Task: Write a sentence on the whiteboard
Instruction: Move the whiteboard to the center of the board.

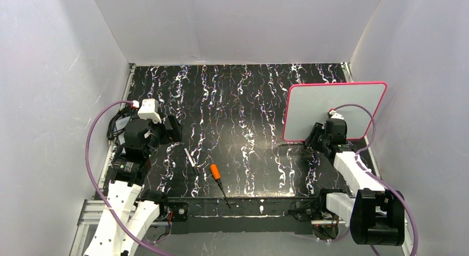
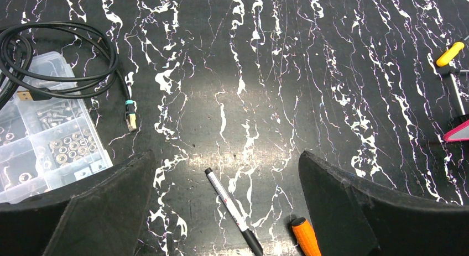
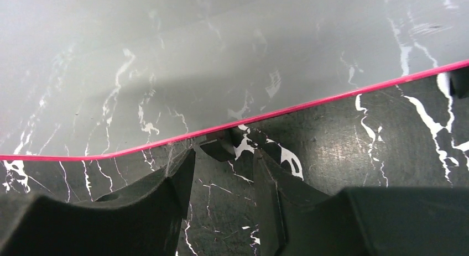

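The whiteboard [image 1: 332,109], pale grey in a pink frame, stands upright at the right of the black marbled table. The face I see is blank, with no sentence on it yet. My right gripper [image 1: 316,135] sits low by the board's bottom edge [image 3: 221,57]; in the right wrist view its jaws [image 3: 224,156] stand apart with only table between them, and a black foot [image 3: 218,147] lies just past the tips. My left gripper [image 2: 225,156] is wide open and holds nothing, hovering over a black-and-white marker [image 2: 232,209] that lies flat on the table [image 1: 191,160].
An orange-handled screwdriver [image 1: 215,172] lies just right of the marker [image 2: 305,236]. At the left, a clear parts box [image 2: 44,129] holds screws and nuts, with a coiled black cable [image 2: 66,57] on it. A yellow-handled tool [image 2: 449,52] lies near the board. Grey walls enclose three sides.
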You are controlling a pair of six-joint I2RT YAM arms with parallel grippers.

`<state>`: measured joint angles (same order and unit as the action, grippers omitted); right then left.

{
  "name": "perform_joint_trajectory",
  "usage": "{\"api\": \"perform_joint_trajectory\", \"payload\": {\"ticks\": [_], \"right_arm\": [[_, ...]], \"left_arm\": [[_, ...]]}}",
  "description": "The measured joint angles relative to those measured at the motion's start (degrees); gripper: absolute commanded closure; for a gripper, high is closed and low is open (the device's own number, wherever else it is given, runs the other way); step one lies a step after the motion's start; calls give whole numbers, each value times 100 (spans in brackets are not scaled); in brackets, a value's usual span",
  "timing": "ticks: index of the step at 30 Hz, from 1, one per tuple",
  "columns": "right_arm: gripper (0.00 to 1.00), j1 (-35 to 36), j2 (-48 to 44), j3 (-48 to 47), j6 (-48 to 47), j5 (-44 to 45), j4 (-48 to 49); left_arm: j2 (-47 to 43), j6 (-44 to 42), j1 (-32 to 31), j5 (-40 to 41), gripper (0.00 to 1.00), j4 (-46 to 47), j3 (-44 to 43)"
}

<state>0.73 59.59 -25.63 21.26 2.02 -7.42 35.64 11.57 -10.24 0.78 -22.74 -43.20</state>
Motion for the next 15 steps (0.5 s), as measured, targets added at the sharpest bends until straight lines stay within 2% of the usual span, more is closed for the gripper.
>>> {"api": "perform_joint_trajectory", "payload": {"ticks": [15], "right_arm": [[54,0,811,-170,-267,-533,83]], "left_arm": [[0,0,0,0,1,0,0]]}}
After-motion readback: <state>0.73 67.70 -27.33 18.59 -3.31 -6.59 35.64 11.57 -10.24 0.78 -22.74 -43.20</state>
